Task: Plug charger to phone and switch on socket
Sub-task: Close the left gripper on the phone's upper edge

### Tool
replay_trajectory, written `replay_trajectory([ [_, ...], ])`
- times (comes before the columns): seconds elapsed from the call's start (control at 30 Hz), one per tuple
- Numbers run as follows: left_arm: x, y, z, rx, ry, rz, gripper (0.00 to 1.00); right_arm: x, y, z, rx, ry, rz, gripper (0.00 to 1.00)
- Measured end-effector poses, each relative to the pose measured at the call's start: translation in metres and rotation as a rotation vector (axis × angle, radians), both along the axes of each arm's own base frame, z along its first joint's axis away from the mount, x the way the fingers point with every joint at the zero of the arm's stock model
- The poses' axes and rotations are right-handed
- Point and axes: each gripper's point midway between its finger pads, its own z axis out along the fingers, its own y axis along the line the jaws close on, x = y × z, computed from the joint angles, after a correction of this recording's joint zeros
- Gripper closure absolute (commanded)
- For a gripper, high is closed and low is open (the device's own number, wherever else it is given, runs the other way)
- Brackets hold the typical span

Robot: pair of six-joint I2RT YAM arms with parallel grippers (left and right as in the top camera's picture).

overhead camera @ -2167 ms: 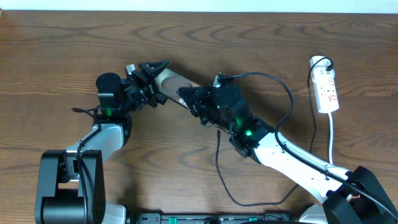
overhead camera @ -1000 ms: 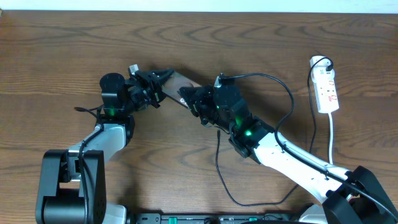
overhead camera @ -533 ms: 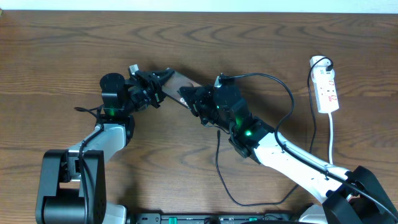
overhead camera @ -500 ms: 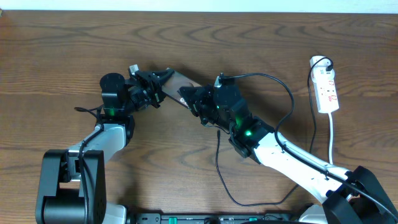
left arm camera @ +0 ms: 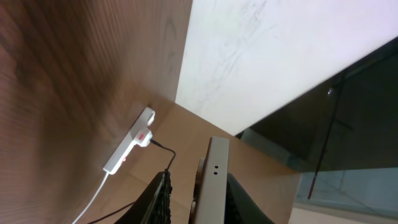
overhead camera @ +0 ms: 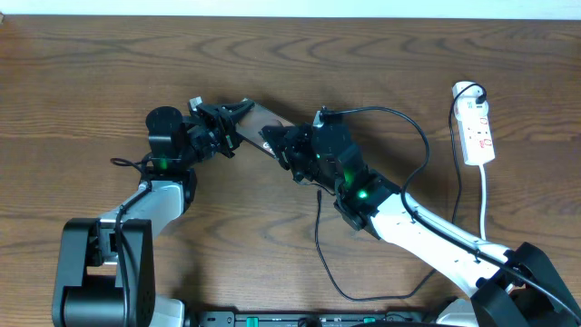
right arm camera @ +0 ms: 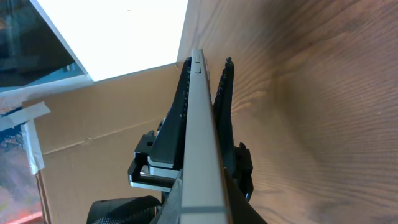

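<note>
Phone (overhead camera: 259,118) is held flat, one end between my part-open left fingers (left arm camera: 160,199). My right fingers (overhead camera: 278,145) are clenched tight on its other end. Beyond them the charger (overhead camera: 399,113) arcs to the socket (overhead camera: 477,132), well apart on the desk (overhead camera: 408,45).

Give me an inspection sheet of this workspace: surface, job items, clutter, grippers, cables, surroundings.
Surface: brown wood-grain table.
Job's things: phone held flat between the two arms; socket lies flat at the far right; charger arcs rightward from beside the right gripper.
Clutter: nothing seen.
Grippers: left gripper, jaws part open around the phone; right gripper, jaws shut on the phone's other end.
Cables: white cord runs from the socket toward the near edge.
Surroundings: pale wall behind the table; cardboard in the right wrist view.
</note>
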Motion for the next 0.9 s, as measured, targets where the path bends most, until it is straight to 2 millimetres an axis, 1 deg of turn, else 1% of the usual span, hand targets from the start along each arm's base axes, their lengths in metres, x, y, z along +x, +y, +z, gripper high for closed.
replay_trajectory([
  [0.3, 0.001, 0.0, 0.001, -0.007, 0.002, 0.008, 0.78, 0.001, -0.001, 0.0, -0.001, -0.001, -0.005, 0.99],
  [0.5, 0.002, 0.0, 0.007, -0.018, -0.024, 0.014, 0.78, 0.001, 0.001, 0.003, 0.001, -0.009, -0.006, 0.99],
  [0.77, 0.004, 0.0, 0.021, -0.022, -0.1, 0.013, 0.78, 0.003, 0.002, 0.009, 0.005, -0.033, -0.01, 0.99],
  [0.9, 0.004, 0.0, 0.021, -0.022, -0.101, 0.013, 0.78, 0.003, 0.002, 0.009, 0.005, -0.034, -0.01, 0.99],
])
